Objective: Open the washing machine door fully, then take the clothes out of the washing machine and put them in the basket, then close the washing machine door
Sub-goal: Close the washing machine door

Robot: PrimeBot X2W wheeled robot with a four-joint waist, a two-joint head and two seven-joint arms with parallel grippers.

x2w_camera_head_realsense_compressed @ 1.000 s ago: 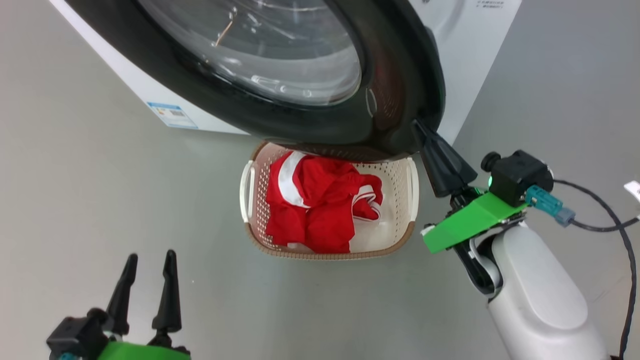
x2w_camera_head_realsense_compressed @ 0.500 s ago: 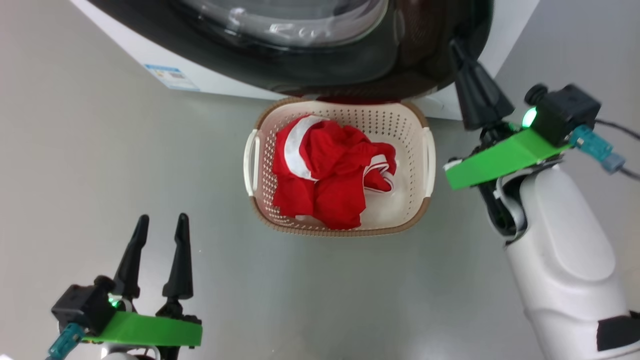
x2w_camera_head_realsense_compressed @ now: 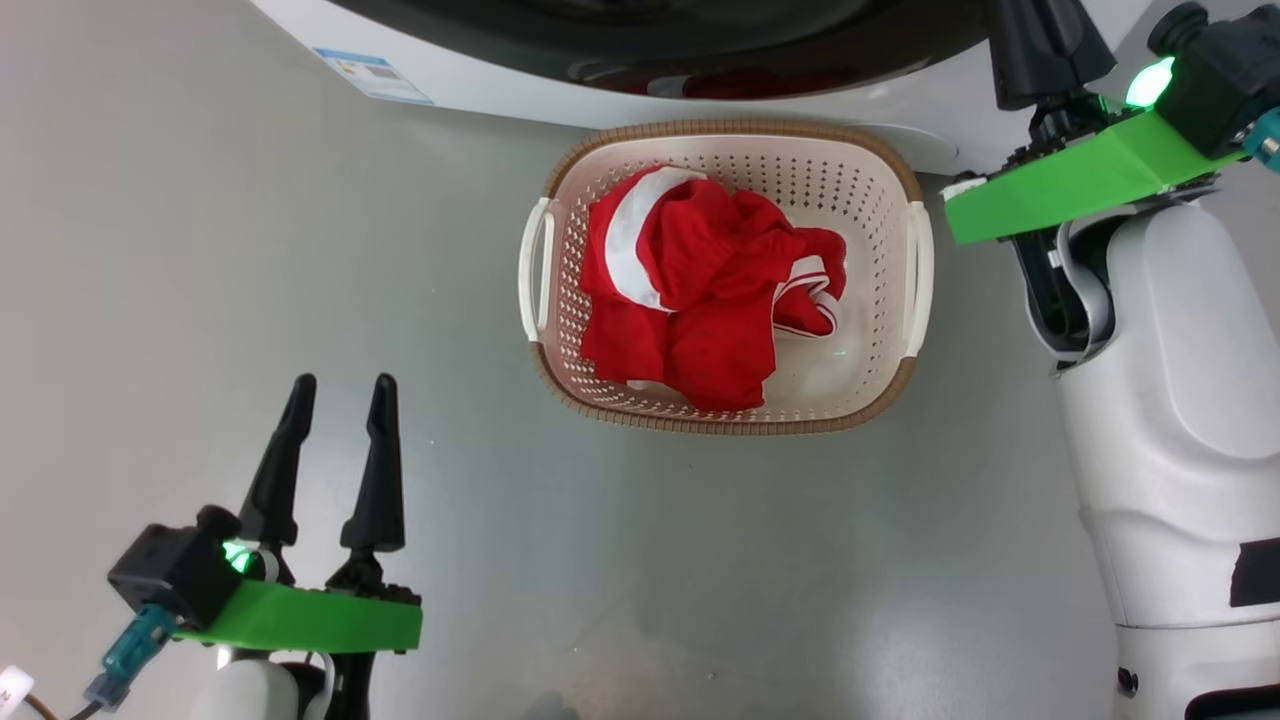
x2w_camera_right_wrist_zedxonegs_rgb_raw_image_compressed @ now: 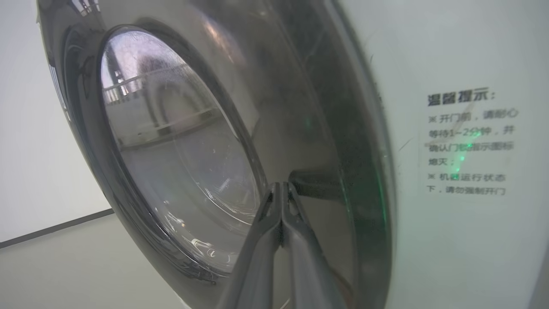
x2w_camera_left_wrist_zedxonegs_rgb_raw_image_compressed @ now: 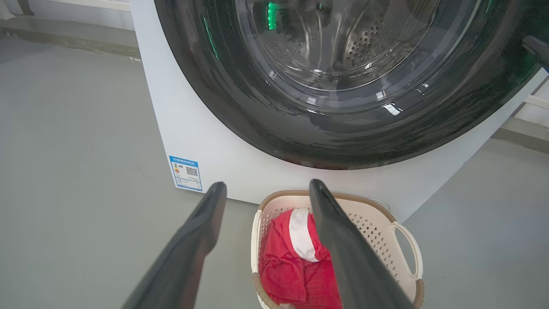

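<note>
Right pincer (x2w_camera_right_wrist_zedxonegs_rgb_raw_image_compressed: 281, 185) shut, wrist view puts tips at door (x2w_camera_right_wrist_zedxonegs_rgb_raw_image_compressed: 171, 150), left pincer (x2w_camera_head_realsense_compressed: 344, 385) wide, empty, clothes (x2w_camera_head_realsense_compressed: 700, 300) in basket (x2w_camera_head_realsense_compressed: 870, 200)

Red clothes (x2w_camera_head_realsense_compressed: 700, 300) in basket (x2w_camera_head_realsense_compressed: 740, 426) before washing machine (x2w_camera_head_realsense_compressed: 480, 75)

Glossy black door (x2w_camera_left_wrist_zedxonegs_rgb_raw_image_compressed: 240, 107), perforated plastic basket (x2w_camera_head_realsense_compressed: 868, 188)

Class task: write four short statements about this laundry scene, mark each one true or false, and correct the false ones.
1. The clothes lie inside the basket. True.
2. The left hand is open and empty. True.
3. The right hand is open. False: it is shut tight.
4. The basket stands on top of the washing machine. False: it stands on the floor in front of it.
</note>
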